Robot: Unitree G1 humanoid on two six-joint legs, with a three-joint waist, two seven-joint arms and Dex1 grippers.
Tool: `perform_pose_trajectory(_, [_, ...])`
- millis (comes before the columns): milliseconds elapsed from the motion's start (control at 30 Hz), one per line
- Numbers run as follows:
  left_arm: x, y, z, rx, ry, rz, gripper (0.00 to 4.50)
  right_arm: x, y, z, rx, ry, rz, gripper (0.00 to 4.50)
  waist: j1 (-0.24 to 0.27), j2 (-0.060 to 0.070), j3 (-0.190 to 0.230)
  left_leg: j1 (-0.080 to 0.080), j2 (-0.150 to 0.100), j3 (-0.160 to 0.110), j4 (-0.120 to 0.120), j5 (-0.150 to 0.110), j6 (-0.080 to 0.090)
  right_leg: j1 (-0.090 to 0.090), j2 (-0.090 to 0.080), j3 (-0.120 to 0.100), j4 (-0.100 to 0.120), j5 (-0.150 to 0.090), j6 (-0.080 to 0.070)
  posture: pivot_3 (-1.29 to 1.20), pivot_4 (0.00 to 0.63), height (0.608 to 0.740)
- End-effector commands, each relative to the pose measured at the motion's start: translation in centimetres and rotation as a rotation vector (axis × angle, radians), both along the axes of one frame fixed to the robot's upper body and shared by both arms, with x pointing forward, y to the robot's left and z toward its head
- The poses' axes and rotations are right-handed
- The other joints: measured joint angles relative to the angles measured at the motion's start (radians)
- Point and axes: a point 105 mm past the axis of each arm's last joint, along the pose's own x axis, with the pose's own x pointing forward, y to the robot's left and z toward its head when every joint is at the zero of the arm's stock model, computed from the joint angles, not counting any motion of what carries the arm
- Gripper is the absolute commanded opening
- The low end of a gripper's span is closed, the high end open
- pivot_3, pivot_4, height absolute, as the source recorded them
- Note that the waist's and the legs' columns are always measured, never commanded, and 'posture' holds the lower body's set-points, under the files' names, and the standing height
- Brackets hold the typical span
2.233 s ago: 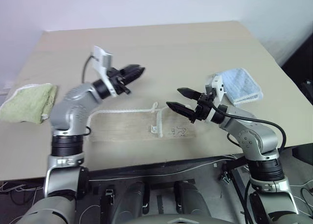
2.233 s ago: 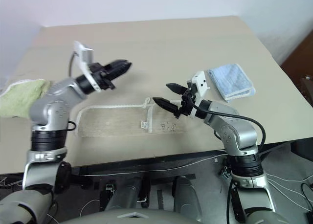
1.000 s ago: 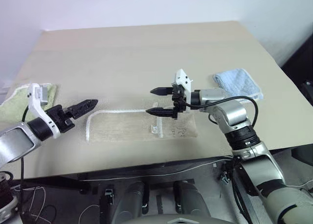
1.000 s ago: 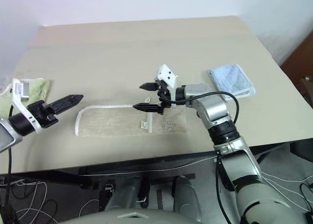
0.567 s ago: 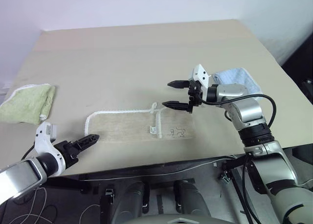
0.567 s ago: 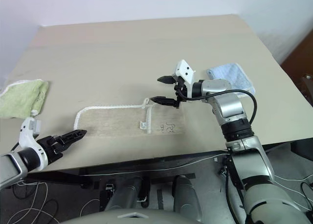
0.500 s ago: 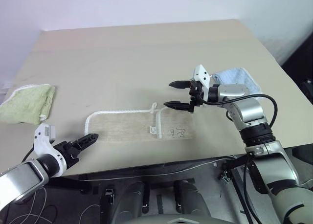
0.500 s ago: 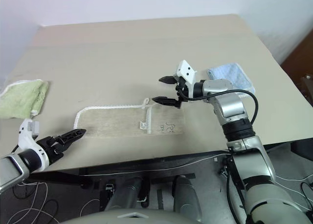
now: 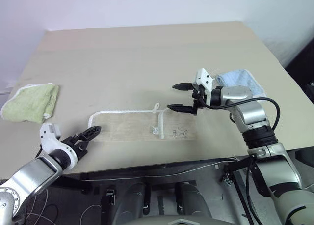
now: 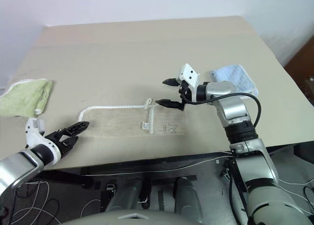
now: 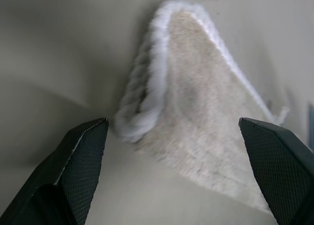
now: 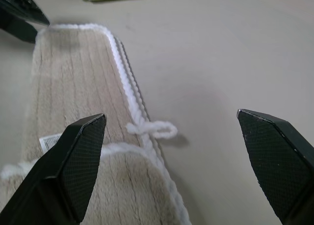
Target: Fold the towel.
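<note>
The beige towel (image 9: 142, 126) lies flat near the front edge of the counter (image 9: 147, 58), a long strip with a white corded border, its right portion already doubled over so that a small tag and a loop of cord show at the fold line. The left tool (image 9: 87, 135) sits low at the towel's left end with its two fingers spread wide and nothing between them; in its wrist view the rounded corner of the towel lies right between the fingers. The right tool (image 9: 182, 97) hangs above the towel's right part, near the cord loop, also released and empty. The step in hand looks like taking hold of the left end to carry it over toward the right. To do it well, the left tool should probably slide one finger under the corded edge so that it pinches both layers, if there are two, rather than only the border cord. The right tool could press the folded part down so the strip does not drag. A green cloth (image 9: 30, 102) and a blue cloth (image 9: 242, 83) lie well apart on either side, out of the way.
</note>
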Motion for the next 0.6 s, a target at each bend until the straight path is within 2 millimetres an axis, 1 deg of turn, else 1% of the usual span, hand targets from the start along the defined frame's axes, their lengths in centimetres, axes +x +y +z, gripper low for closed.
perform_pose_trajectory(33, [0.5, -0.9, 0.0, -0.025, 0.004, -0.035, 4.47, -0.1, -0.6, 1.1, -0.004, -0.066, -0.008, 4.50, 0.001, 0.000, 0.000, 0.000, 0.000, 0.000, 0.000, 0.000, 0.000, 0.000, 0.000, 0.000, 0.000, 0.000, 0.000, 0.00, 0.150, 0.740])
perform_pose_trajectory(233, [1.3, -0.4, 0.0, -0.038, 0.009, -0.003, 4.47, -0.2, -0.9, 0.5, -0.029, -0.071, -0.025, 4.50, 0.006, 0.000, 0.000, 0.000, 0.000, 0.000, 0.000, 0.000, 0.000, 0.000, 0.000, 0.000, 0.000, 0.000, 0.000, 0.00, 0.150, 0.740])
perform_pose_trajectory(367, [1.3, -0.2, -0.1, -0.033, 0.019, 0.006, 4.47, -0.2, -1.1, 0.4, -0.038, -0.079, -0.036, 4.50, 0.008, 0.000, 0.000, 0.001, 0.000, 0.000, 0.000, 0.000, 0.000, 0.001, 0.000, 0.000, 0.000, 0.000, 0.000, 0.00, 0.150, 0.740])
perform_pose_trajectory(500, [1.5, 0.1, 0.0, -0.042, 0.014, 0.023, 3.65, -0.1, -1.2, 0.4, -0.044, -0.085, -0.043, 4.50, 0.008, 0.000, 0.000, 0.001, 0.000, 0.000, 0.000, 0.000, 0.000, 0.001, 0.000, 0.000, 0.000, 0.000, 0.000, 0.00, 0.150, 0.740])
perform_pose_trajectory(533, [1.7, 0.0, 0.2, -0.047, 0.006, 0.023, 3.26, -0.1, -1.2, 0.4, -0.043, -0.086, -0.046, 4.50, 0.008, 0.000, 0.000, 0.001, 0.000, 0.000, 0.000, 0.000, 0.000, 0.001, 0.000, 0.000, 0.000, 0.000, 0.000, 0.00, 0.150, 0.740])
perform_pose_trajectory(600, [2.0, -0.1, 0.4, -0.055, -0.007, 0.020, 2.61, -0.1, -1.2, 0.4, -0.043, -0.088, -0.050, 4.50, 0.009, 0.000, 0.000, 0.001, 0.000, 0.000, 0.000, 0.000, 0.000, 0.001, 0.000, 0.000, 0.000, 0.000, 0.000, 0.00, 0.150, 0.740])
